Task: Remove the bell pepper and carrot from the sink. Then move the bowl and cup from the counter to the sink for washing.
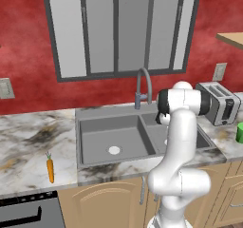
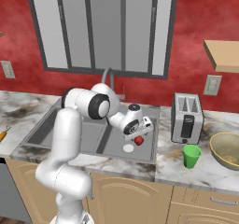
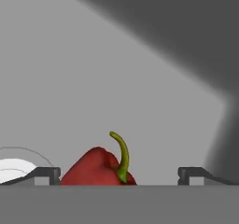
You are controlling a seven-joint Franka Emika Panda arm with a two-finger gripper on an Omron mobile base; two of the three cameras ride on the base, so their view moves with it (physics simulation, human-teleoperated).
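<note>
Carrot (image 1: 50, 169) lies on the counter (image 1: 28, 141) far left of the sink (image 1: 104, 127), slim, orange, green top pointing away from the front edge; the right base view catches just its tip at the left border. Sink's left basin has its white drain (image 1: 114, 150) bare.

My gripper (image 2: 138, 135) hangs down in the right basin, fingers spread wide, nothing pinched. Bell pepper (image 3: 99, 168) sits between my two fingertips (image 3: 43, 174) in the hand view, glossy red with a curved green stem, a gap showing on the right side, none that I can see on the left. In the right base view the pepper (image 2: 138, 140) is a small red blob just under my hand, beside the right basin's white drain (image 2: 128, 148). That drain also pokes in at the hand view's left edge.

Faucet (image 1: 144, 87) stands behind the sink, my arm crossing in front of it in the right base view. In the left base view my own arm hides the right basin and pepper.

Right of the sink: toaster (image 2: 187, 117) on the counter, green cup (image 2: 191, 156) upright in front of it, then the olive-yellow bowl (image 2: 226, 149) at the far right, cut by the frame edge. The left base view shows just a sliver of cup at its right border.
</note>
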